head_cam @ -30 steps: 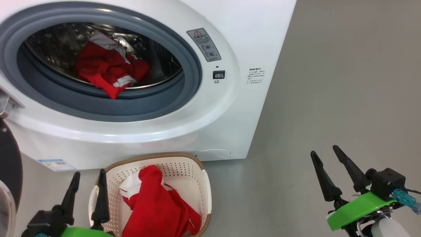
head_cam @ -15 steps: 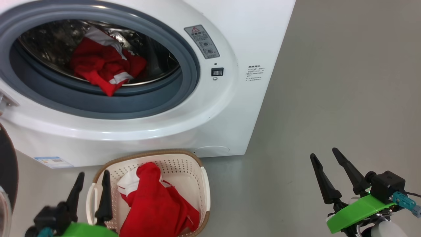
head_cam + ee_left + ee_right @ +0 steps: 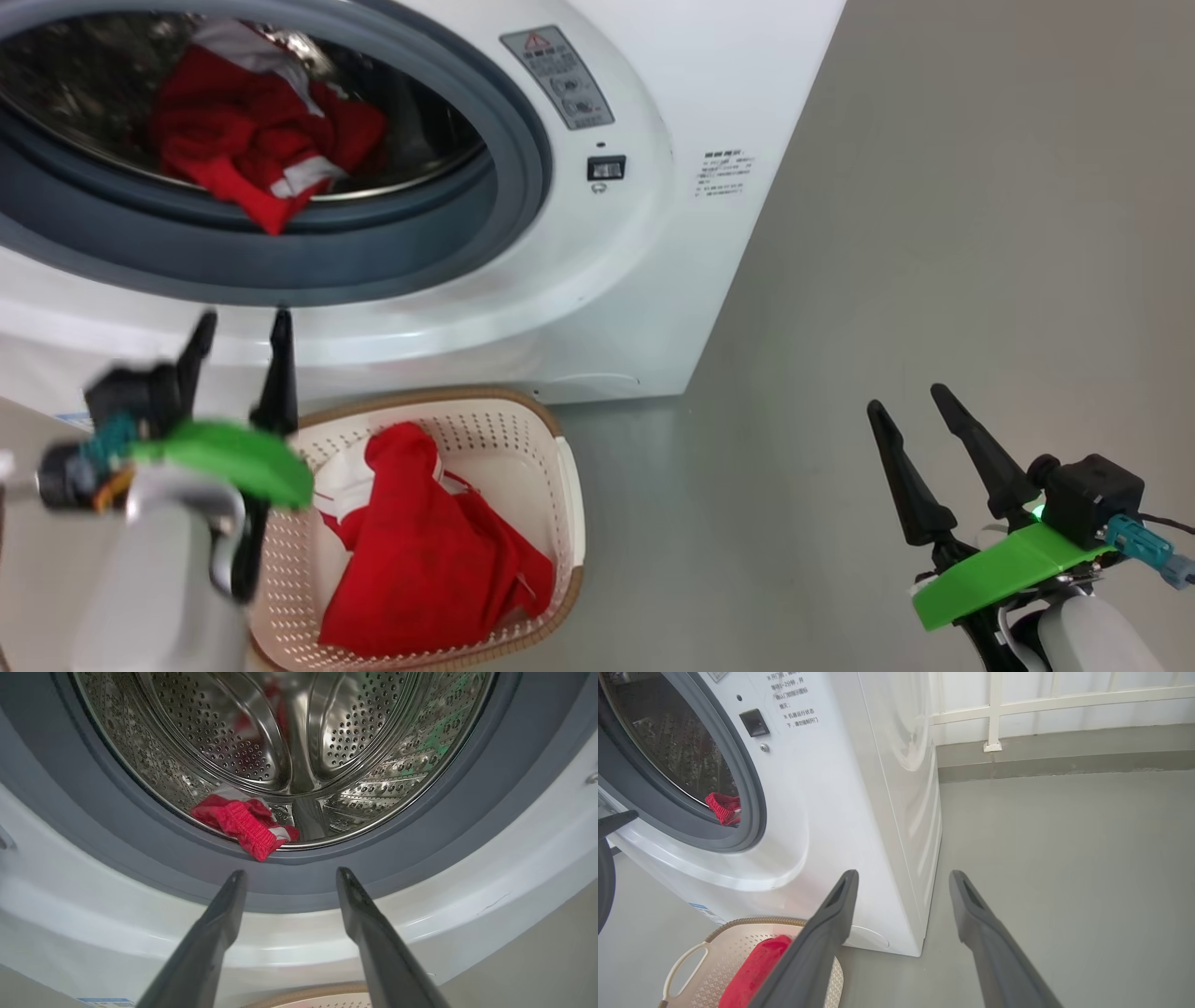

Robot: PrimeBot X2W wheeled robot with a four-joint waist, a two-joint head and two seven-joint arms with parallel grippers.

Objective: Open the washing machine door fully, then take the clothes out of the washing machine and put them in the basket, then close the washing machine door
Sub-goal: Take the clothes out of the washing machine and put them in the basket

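The washing machine (image 3: 653,280) stands with its drum uncovered. Red clothes (image 3: 252,149) with white trim lie at the drum's front lip and are also seen from the left wrist as red clothes (image 3: 243,821). My left gripper (image 3: 241,322) is open and empty, raised before the machine's white lower rim, above the basket's (image 3: 546,439) left edge. In the left wrist view its fingers (image 3: 219,924) point at the grey ring below the clothes. More red clothes (image 3: 429,551) lie in the basket. My right gripper (image 3: 906,399) hangs open and empty over the floor at right. A black edge of the door (image 3: 602,886) shows at far left.
Grey floor (image 3: 934,233) spreads to the right of the machine. A low kerb with a white railing (image 3: 994,714) runs behind it. The basket (image 3: 719,952) sits on the floor against the machine's front, under the opening.
My left arm has moved from beside the basket to the machine's lower front rim. The head camera has shifted, moving the whole scene up and left. The right gripper stays put.
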